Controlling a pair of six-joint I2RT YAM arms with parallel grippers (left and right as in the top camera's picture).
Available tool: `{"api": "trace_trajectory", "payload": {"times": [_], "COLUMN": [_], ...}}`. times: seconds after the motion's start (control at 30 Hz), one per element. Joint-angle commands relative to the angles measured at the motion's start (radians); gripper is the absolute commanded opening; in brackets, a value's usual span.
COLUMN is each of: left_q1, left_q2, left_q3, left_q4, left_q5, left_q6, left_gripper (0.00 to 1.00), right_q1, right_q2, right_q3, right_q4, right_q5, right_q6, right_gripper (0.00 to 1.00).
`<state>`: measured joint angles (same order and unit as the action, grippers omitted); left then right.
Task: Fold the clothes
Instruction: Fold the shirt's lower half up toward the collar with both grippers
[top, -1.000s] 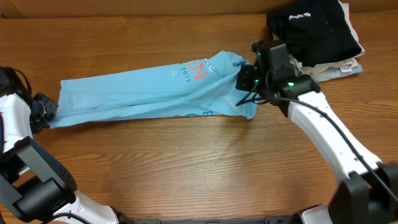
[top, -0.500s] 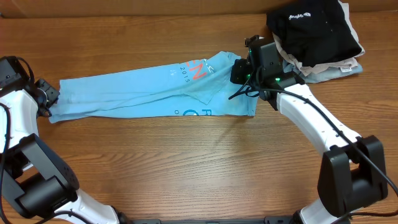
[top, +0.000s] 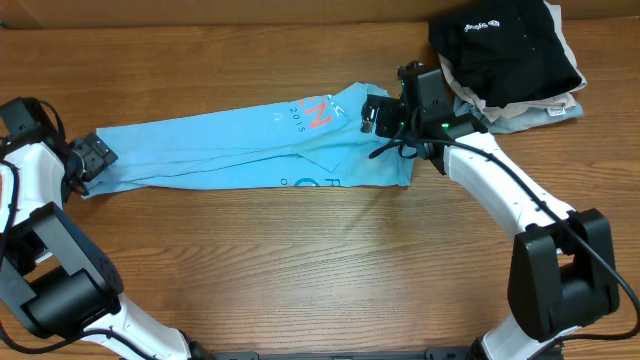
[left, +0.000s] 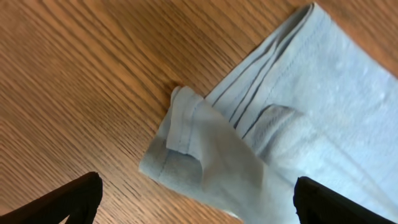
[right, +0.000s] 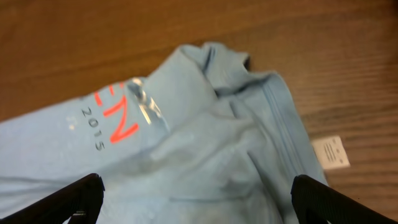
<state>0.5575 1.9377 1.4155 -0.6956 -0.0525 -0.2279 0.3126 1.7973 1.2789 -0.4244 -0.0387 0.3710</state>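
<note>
T-shirt (top: 220, 155): light sky-blue; print in orange-red letters, grey "2015", darker blue lettering near the lower edge. Its label (right: 331, 152): white. Worktop (top: 320, 260): mid-brown, streaked wood grain. Black garment (top: 505, 45): small white logo. Folded garments (top: 545, 108) beneath it: beige, grey-blue. Right arm (top: 500, 200), left arm (top: 25, 190): white shells, black joints.

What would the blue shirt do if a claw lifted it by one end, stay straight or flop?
It would probably flop: the blue shirt lies in soft creases and bunched folds. It looks thin, so likely light. Pushed along the wooden table, it would probably wrinkle up rather than slide as one piece.
</note>
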Motion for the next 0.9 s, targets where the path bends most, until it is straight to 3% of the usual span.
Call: {"api": "trace_trajectory", "payload": {"times": [0.0, 0.2, 0.43, 0.57, 0.63, 0.67, 0.7, 0.73, 0.8, 0.87], "left_q1": [0.001, 0.001, -0.003, -0.003, -0.003, -0.003, -0.003, -0.003, -0.003, -0.003], "left_q2": [0.019, 0.107, 0.196, 0.199, 0.199, 0.199, 0.199, 0.199, 0.199, 0.196], "left_q3": [0.018, 0.018, 0.018, 0.018, 0.018, 0.018, 0.018, 0.018, 0.018, 0.019], "left_q4": [0.007, 0.086, 0.151, 0.162, 0.158, 0.153, 0.147, 0.143, 0.143, 0.139], "left_q5": [0.021, 0.034, 0.162, 0.161, 0.162, 0.163, 0.168, 0.183, 0.21, 0.222], "left_q6": [0.103, 0.16, 0.251, 0.251, 0.251, 0.25, 0.25, 0.246, 0.229, 0.209], "left_gripper": [1.0, 1.0, 0.99, 0.92, 0.79, 0.63, 0.34, 0.18, 0.04, 0.04], "right_q1": [-0.007, -0.007, -0.007, -0.007, -0.007, -0.007, -0.007, -0.007, -0.007, -0.007], "right_q2": [-0.065, -0.068, -0.068, -0.068, -0.068, -0.068, -0.068, -0.068, -0.068, -0.068], "right_q3": [0.025, 0.025, 0.025, 0.025, 0.025, 0.025, 0.025, 0.025, 0.025, 0.025], "right_q4": [-0.04, -0.182, -0.217, -0.217, -0.218, -0.218, -0.218, -0.218, -0.218, -0.217], "right_q5": [-0.075, -0.101, -0.102, -0.102, -0.102, -0.102, -0.102, -0.102, -0.101, -0.101], "right_q6": [-0.051, -0.089, -0.088, -0.088, -0.087, -0.087, -0.088, -0.088, -0.088, -0.092], "right_gripper": [1.0, 1.0, 1.0, 1.0, 1.0, 1.0, 0.99, 0.98, 0.94, 0.87]}}
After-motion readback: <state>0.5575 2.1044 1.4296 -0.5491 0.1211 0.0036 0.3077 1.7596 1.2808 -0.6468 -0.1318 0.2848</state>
